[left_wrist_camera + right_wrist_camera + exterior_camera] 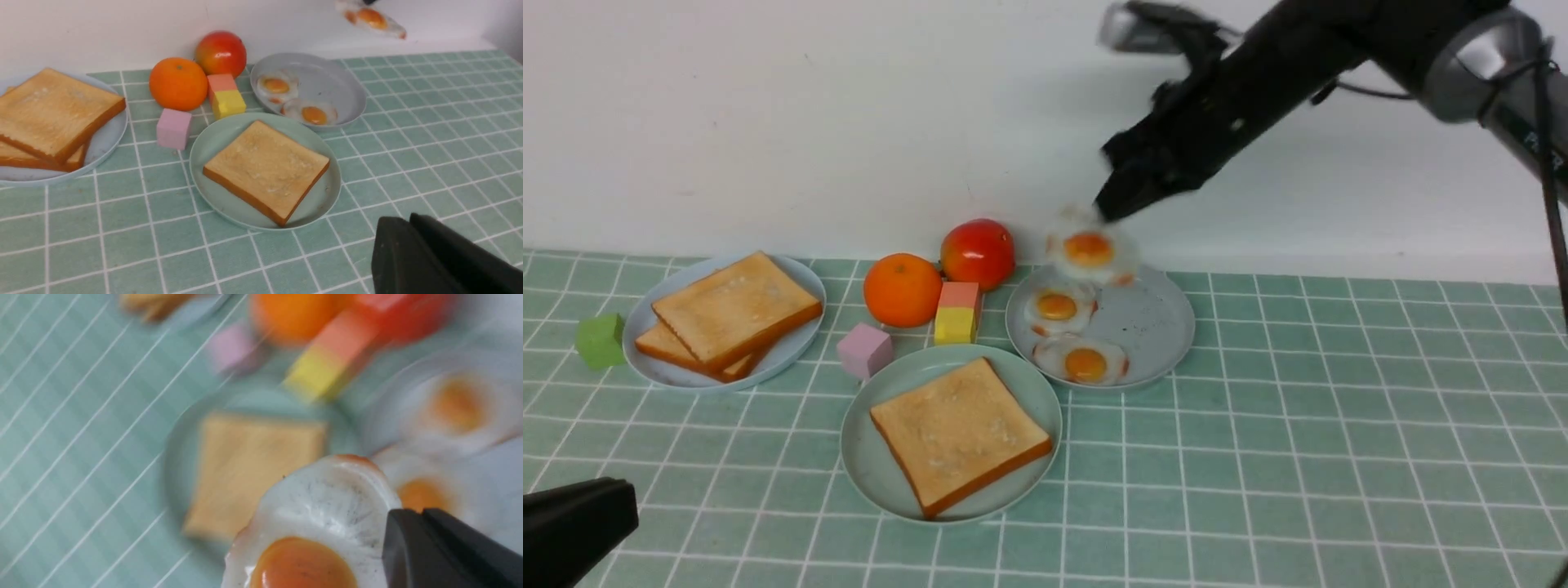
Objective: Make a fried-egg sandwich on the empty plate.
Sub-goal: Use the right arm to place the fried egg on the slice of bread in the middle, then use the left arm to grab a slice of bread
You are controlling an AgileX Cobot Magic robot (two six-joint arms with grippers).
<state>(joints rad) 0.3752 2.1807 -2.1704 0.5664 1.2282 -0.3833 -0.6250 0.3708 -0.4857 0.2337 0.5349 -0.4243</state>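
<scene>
One egg [310,522] | wrist view: right tool [405,522] pinches it | front: seemingly airborne

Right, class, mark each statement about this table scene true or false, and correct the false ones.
1. The right gripper holds a white fried egg with an orange yolk in the air, clear of the grey-blue speckled round plate. True.
2. Three eggs lie on that plate. False: two fried eggs lie there.
3. The pale mint-green round plastic plate carries one square golden-brown toast slice. True.
4. The small green cube sits on the pale bluish-white round plate. False: it sits on the tiled cloth beside it.
5. The left gripper grips toast. False: it is shut on nothing.
</scene>
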